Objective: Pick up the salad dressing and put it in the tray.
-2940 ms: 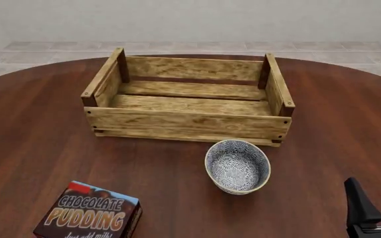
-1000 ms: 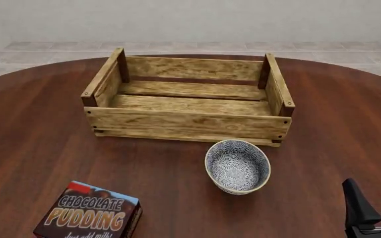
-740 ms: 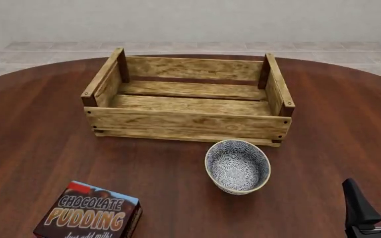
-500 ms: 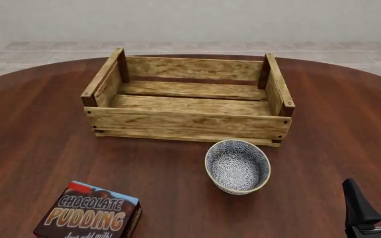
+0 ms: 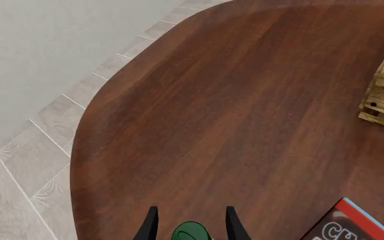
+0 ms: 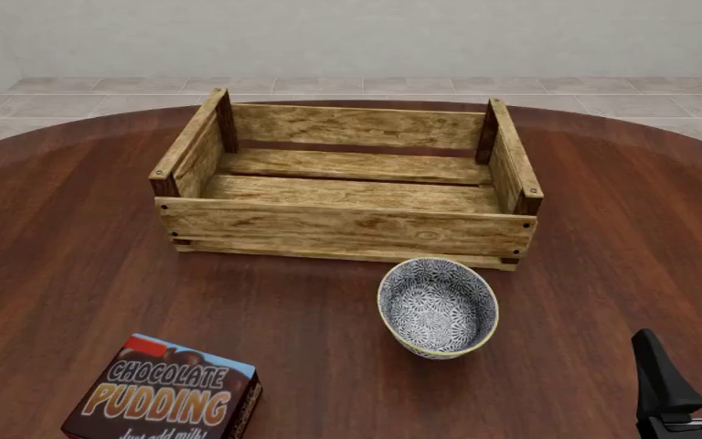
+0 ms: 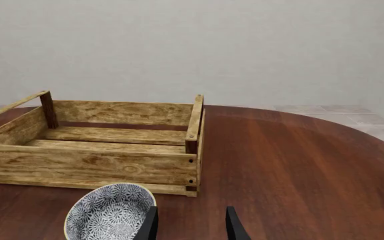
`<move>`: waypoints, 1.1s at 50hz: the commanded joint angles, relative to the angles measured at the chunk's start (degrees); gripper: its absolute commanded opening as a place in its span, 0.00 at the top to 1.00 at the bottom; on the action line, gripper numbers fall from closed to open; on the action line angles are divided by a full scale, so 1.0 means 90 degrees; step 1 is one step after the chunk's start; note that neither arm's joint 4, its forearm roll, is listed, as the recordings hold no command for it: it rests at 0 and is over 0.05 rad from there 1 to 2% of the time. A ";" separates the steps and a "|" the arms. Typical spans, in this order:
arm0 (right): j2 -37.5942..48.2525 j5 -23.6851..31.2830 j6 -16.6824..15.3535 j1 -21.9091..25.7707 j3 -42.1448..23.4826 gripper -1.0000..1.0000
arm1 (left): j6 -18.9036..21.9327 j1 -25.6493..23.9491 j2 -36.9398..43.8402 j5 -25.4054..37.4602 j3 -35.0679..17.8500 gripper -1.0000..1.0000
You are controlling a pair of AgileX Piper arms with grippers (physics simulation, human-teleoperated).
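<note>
We've got the left gripper (image 5: 189, 226) with fingers straddling the salad dressing's (image 5: 190, 232) green cap at the near-left table edge, grip unconfirmed, tray (image 6: 346, 183) empty and well apart, right gripper (image 7: 189, 224) parted and idle, so a loose pinch could drop the bottle or clip the pudding box (image 6: 168, 391).

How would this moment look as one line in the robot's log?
left claw: around green bottle cap | right claw: open, idle | crate: empty

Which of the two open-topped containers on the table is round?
The bowl, blue-and-white patterned, standing just in front of the rectangular wooden tray.
</note>
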 commanded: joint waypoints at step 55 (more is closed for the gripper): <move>0.0000 0.0030 -0.0039 -0.0007 -0.0010 0.00 | 0.0346 0.0242 0.1133 -0.1155 0.0814 0.00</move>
